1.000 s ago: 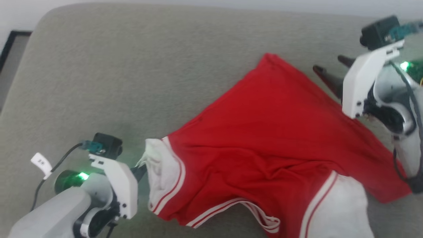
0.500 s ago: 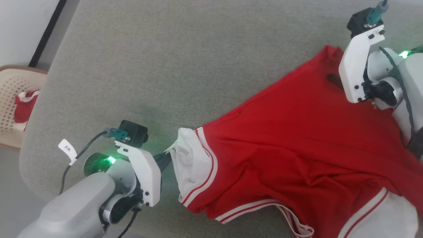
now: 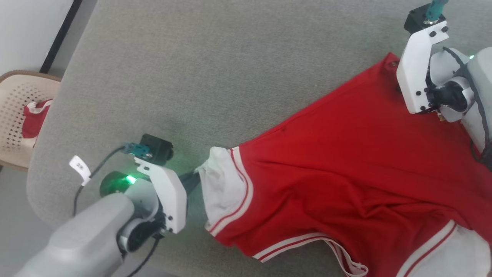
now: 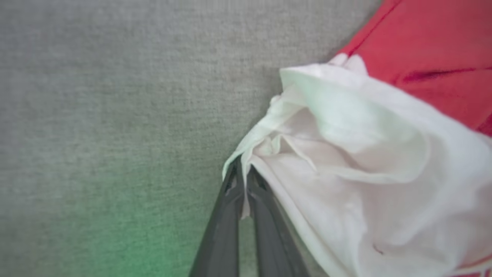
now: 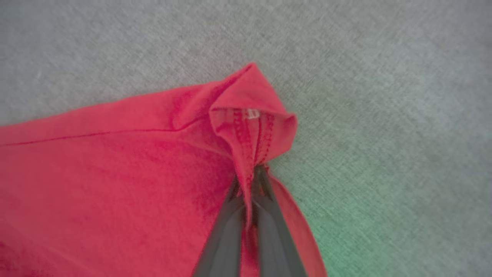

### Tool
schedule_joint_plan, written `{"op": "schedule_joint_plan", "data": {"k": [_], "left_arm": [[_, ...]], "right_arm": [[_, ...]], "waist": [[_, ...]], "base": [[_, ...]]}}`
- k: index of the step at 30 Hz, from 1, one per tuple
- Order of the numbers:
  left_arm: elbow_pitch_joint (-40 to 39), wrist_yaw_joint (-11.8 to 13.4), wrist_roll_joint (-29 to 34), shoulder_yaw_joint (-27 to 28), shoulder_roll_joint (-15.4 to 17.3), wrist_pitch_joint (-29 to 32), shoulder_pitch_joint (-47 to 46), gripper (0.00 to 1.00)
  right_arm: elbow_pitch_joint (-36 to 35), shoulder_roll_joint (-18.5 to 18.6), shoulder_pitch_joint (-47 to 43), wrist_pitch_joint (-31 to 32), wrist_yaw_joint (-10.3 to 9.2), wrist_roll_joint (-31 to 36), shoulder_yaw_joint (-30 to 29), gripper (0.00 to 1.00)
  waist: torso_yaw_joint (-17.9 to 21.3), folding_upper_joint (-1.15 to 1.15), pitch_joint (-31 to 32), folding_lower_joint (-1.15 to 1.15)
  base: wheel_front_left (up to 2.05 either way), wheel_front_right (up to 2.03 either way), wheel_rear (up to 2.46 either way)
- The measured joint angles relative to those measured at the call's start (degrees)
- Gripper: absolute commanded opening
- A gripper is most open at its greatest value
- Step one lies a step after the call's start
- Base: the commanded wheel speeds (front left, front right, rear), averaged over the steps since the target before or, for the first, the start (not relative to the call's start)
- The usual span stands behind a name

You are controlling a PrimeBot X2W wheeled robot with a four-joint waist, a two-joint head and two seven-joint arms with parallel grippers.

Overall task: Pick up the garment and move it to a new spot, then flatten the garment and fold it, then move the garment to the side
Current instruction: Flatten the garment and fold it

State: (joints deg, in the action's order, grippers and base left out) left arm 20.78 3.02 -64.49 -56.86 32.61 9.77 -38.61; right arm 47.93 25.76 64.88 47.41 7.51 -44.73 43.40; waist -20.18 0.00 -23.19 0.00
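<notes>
Red garment [image 3: 346, 161] stays pinched by left hand [image 4: 243, 173]; right hand [image 5: 250, 177] now clamps its far corner

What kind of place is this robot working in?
Likely a home-style room: the red garment lies on a flat table top covered in grey cloth, a beige perforated chair or basket holding another red cloth stands beside it, and a white wall rises behind.
</notes>
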Motion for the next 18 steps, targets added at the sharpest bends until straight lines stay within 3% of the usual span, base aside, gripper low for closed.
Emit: {"op": "schedule_joint_plan", "data": {"k": [9,18], "left_arm": [[-0.8,1.3,1.5,1.9,6.8,3.9,-6.4,0.00],[-3.4,2.0,3.3,4.7,12.9,11.6,-18.3,0.00]], "right_arm": [[-3.6,1.9,0.9,-5.2,0.02,-4.1,3.2,0.00],[-10.4,6.7,3.0,-9.4,0.04,-7.3,5.5,0.00]], "waist": [[4.4,0.00,3.8,0.00],[10.1,0.00,9.9,0.00]], "base": [[0.00,0.00,0.00],[0.00,0.00,0.00]]}}
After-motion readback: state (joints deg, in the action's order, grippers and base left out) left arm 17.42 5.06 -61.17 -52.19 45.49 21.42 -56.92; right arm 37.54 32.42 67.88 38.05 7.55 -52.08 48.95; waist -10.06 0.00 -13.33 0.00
